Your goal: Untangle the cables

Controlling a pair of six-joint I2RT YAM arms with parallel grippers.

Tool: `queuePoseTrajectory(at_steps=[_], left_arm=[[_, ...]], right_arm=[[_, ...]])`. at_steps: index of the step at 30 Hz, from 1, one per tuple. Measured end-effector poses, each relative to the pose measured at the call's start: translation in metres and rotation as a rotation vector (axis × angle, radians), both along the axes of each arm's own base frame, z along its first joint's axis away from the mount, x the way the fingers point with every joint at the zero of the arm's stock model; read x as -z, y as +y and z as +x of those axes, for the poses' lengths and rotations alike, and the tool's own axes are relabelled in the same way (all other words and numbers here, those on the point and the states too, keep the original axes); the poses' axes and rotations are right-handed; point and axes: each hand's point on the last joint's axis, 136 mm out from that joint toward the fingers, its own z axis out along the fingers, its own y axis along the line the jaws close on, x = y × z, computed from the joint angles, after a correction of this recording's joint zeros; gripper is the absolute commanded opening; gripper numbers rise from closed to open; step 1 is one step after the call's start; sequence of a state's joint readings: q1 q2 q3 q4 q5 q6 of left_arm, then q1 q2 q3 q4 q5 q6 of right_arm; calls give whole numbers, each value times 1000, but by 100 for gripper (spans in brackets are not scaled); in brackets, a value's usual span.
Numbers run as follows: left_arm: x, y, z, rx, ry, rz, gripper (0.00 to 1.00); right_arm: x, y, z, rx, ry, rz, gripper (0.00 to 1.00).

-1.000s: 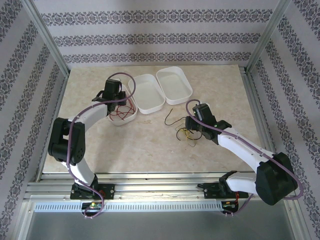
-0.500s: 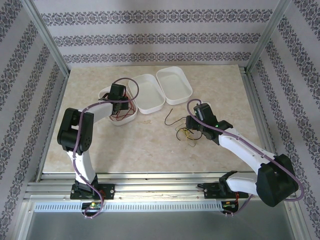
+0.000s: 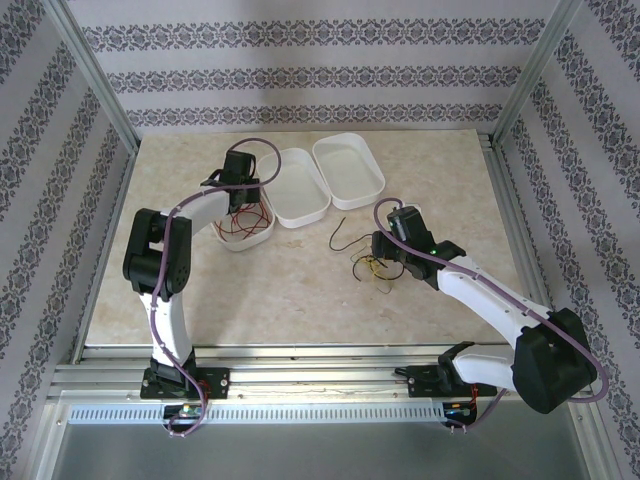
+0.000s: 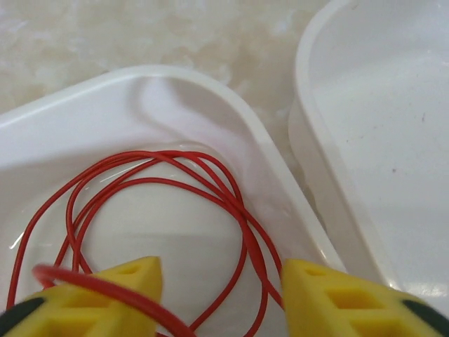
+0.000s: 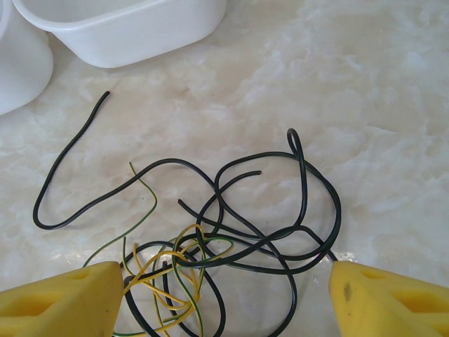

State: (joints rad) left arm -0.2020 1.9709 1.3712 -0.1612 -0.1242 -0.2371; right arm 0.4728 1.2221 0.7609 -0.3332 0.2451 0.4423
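**Current state.** The red cable [image 4: 242, 232] lies coiled in loose loops on the floor of the left-hand tray [image 4: 168, 72]. Your left fingers [image 4: 302, 277] hang directly above it, spread apart, with the tray floor visible in the gap between them. One red strand drapes over the top of one finger, but nothing is pinched. The coil sits low inside the tray walls, so the wire's own springiness is unlikely to carry it back out.

**Remaining work.** The knot of black, yellow and green strands [image 5: 203, 246] lies on the worktop [image 5: 393, 91], near the trays but apart from them. Your right fingers [image 5: 84, 284] are spread wide on either side of it and are not touching it. This stance lets you see the knot between the fingers before you choose a strand. One black end [image 5: 56, 165] trails out of the knot toward the trays. It crosses only a thin green strand along that stretch, so it looks like the easiest place to start.

**Layout.** The middle tray [image 4: 365, 140] stands just beside the left-hand tray, with the third tray [image 3: 350, 165] beyond it. These two are probably meant for the other colours.

**Caution.**
- Lift the left arm straight up, because the draped strand may catch on the finger and drag the coil over the rim.
- Treat the task as roughly one-third done.
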Motion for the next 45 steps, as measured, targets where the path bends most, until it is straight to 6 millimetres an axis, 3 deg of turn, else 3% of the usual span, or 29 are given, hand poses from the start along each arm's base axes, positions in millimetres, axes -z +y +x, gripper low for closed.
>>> queuePoseTrajectory(at_steps=[7, 12, 25, 30, 34, 41, 45], left_arm=[[-1, 4, -5, -16, 39, 14, 79], [-7, 10, -19, -47, 77, 22, 99], [-70, 23, -46, -104, -10, 12, 100], [-69, 30, -53, -125, 12, 46, 85], [-66, 32, -57, -129, 30, 56, 59], [-65, 28, -58, -124, 36, 43, 62], [-66, 8, -60, -79, 32, 43, 66]], right_arm=[[0, -2, 1, 7, 0, 0, 78], [0, -4, 1, 13, 0, 0, 78], [0, -4, 2, 13, -1, 0, 78], [0, -4, 2, 13, -1, 1, 78], [0, -4, 2, 13, -1, 1, 78], [0, -6, 2, 20, 0, 0, 78], [-3, -16, 2, 51, -2, 7, 78]])
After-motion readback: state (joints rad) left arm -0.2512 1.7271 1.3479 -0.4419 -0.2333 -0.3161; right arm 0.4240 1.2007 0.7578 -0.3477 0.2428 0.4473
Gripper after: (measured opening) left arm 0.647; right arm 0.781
